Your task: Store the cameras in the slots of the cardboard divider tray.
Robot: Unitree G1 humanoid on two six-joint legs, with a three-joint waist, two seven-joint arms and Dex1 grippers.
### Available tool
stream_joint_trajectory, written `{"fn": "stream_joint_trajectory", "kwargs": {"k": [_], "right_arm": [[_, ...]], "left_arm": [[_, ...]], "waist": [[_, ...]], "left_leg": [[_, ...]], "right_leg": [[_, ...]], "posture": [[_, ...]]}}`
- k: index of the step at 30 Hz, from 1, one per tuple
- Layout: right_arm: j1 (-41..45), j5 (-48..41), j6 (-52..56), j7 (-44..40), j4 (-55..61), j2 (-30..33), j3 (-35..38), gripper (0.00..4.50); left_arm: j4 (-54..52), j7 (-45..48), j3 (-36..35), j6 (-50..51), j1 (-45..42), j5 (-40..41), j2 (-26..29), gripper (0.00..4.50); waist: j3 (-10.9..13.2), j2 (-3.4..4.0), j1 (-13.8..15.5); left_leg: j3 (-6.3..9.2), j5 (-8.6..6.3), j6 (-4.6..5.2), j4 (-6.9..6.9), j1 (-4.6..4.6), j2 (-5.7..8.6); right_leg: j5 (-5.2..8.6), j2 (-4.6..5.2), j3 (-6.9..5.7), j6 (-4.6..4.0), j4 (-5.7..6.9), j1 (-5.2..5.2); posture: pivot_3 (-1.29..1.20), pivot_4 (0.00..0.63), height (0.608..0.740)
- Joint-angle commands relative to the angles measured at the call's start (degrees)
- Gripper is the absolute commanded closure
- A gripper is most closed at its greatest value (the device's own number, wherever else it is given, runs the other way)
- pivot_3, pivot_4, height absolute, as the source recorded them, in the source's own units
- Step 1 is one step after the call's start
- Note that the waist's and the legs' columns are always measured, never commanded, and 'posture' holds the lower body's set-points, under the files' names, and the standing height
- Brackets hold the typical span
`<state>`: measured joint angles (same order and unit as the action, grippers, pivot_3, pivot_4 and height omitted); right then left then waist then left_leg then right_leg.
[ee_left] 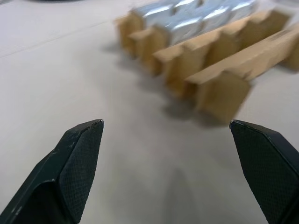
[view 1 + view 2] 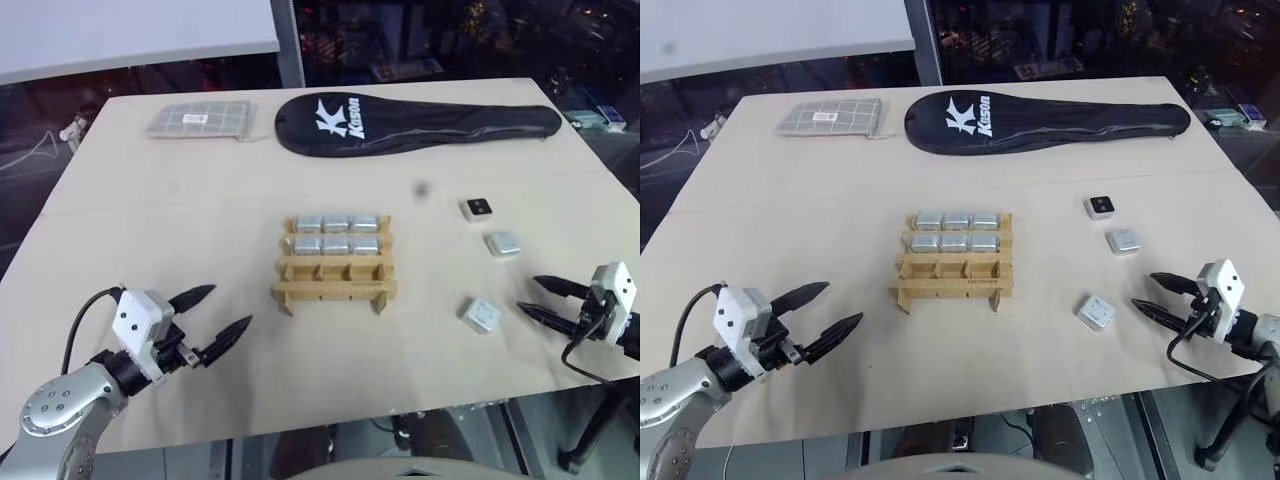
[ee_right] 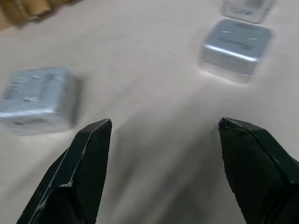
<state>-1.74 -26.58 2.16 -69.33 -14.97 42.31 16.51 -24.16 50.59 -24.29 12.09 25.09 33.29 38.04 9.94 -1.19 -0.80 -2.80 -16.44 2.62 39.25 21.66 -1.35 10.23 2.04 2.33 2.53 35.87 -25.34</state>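
Left claw (image 2: 222, 312) sits nearest, at 8 o'clock on the tabletop (image 2: 180, 200), fingers spread wide, nothing held, aimed toward the cardboard divider tray (image 2: 334, 292). Right claw (image 2: 540, 300) at 4 o'clock, also parted and empty, tips pointing at the loose cameras.

Tray is centre of the tabletop; back two rows look full with six silver cameras (image 2: 336, 223), front row of three slots empty. Three cameras are loose at 3 o'clock, well apart from the tray: nearest grey one (image 2: 480, 314) just beside the right claw's tips, another grey one (image 2: 502, 244) further back, and the white one with a black square (image 2: 477, 208) furthest. Black racket cover (image 2: 415, 122) and checked pouch (image 2: 198, 120) lie at 12 o'clock, not involved.

Risks, judged: right claw comes in low and nearly level, so the tips could shove the nearest camera along instead of straddling it. Rounded smooth case may slip or twist in the pinch. Front slots are narrow; a tilted camera could catch a divider and drag the light tray.
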Motion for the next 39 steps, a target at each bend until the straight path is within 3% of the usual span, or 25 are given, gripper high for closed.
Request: {"fn": "stream_joint_trajectory", "kwargs": {"k": [1,4,9,18,26,28,30,36,39], "right_arm": [[-4.9,-0.1,2.0,1.4,7.7,-0.5,-0.6,0.89],[-8.3,-0.5,3.1,2.2,14.3,-1.0,-1.4,0.89],[-10.3,2.1,3.5,6.4,21.1,-3.4,-5.2,0.89],[-11.2,5.7,3.0,14.1,23.6,-8.2,-7.9,0.89],[-11.7,6.0,1.5,14.3,21.9,-8.6,-7.4,0.89],[-11.4,5.9,0.8,14.1,21.3,-8.5,-7.2,1.95],[-11.2,5.9,0.4,13.9,20.9,-8.4,-7.3,2.59],[-8.6,7.9,-4.0,12.2,19.8,-6.8,-7.8,2.58],[-3.9,10.1,-7.4,11.1,19.6,-5.5,-9.3,2.58]], "left_arm": [[-3.9,4.8,-2.5,1.7,-0.8,6.9,2.1,0.0],[-6.4,8.0,-2.7,3.6,-2.2,11.3,4.4,0.0],[-7.2,12.9,-0.6,3.8,-6.4,11.7,8.2,0.0],[-5.0,15.8,-0.6,4.3,-10.8,11.4,9.5,0.0],[-3.9,17.8,-1.8,4.1,-9.9,11.4,9.0,0.0],[-3.5,18.5,-1.9,3.7,-9.6,11.2,9.0,0.0],[-3.4,19.1,-1.7,3.3,-9.2,10.8,9.0,0.0],[-4.4,17.5,-1.0,4.6,-8.7,11.9,7.9,0.0],[-4.7,11.5,1.6,9.1,-10.8,11.7,7.4,0.0]], "waist": [[0.0,0.0,0.1],[0.0,-0.06,0.1],[-0.1,-0.06,-0.1],[-0.2,-0.26,-0.2],[-0.3,-0.42,-0.2],[-0.3,-0.42,-0.1],[-0.3,-0.42,-0.1],[-0.3,-0.41,-0.1],[-0.2,-0.39,-0.1]], "left_leg": [[0.0,0.0,0.0,-0.01,0.04,-0.01],[0.02,0.0,0.0,0.0,0.06,-0.08],[0.01,0.0,0.0,0.0,0.02,-0.03],[0.01,0.0,-0.01,-0.01,0.01,-0.04],[0.02,0.0,-0.01,0.0,-0.02,-0.11],[0.02,0.0,-0.01,0.0,-0.01,-0.12],[0.01,0.0,-0.01,-0.01,0.0,-0.11],[0.03,0.0,-0.01,-0.02,0.0,-0.13],[0.02,0.0,-0.01,-0.01,0.0,-0.12]], "right_leg": [[0.0,0.0,0.0,0.0,0.0,-0.05],[0.0,0.01,-0.02,0.0,0.01,-0.07],[0.0,-0.03,0.0,0.0,0.02,-0.08],[0.0,-0.02,0.02,0.0,0.01,-0.08],[0.0,-0.02,0.03,0.0,0.01,-0.08],[0.0,-0.02,0.03,0.0,0.01,-0.08],[0.0,-0.02,0.01,0.0,0.01,-0.09],[0.01,-0.02,0.02,-0.01,0.01,-0.09],[0.01,-0.01,0.03,0.0,0.01,-0.09]], "posture": [[0.0,0.15,0.74],[0.0,0.15,0.74],[0.0,0.15,0.74],[0.0,0.15,0.74],[0.0,0.15,0.74],[0.0,0.15,0.74],[0.0,0.15,0.74],[0.0,0.15,0.74],[0.0,0.15,0.74]]}}
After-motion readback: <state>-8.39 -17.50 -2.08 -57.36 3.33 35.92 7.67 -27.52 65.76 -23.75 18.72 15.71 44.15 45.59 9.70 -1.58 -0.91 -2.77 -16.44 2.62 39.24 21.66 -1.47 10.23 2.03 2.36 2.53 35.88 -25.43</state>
